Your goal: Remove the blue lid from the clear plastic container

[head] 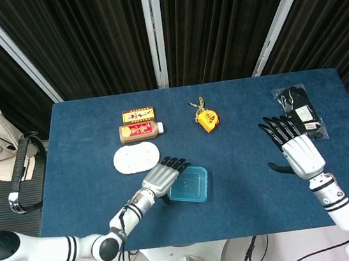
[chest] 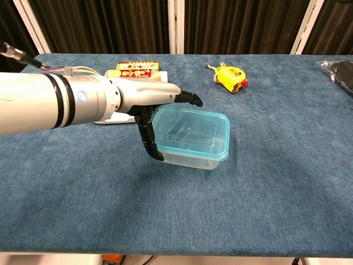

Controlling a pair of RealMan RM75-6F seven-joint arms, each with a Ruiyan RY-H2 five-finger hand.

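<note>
We saw the clear container [chest: 190, 139], its blue lid [chest: 191, 132] on, near the bench's [chest: 265, 182] front edge. The left hand [chest: 144, 99] touched its left side, fingers [chest: 187, 98] spread, holding nothing. The right hand [head: 298, 148] hovered wide open, well apart.

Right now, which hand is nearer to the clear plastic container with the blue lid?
Left. The left hand is at the container, against its left end. The right hand hovers open, far off to its right.
</note>
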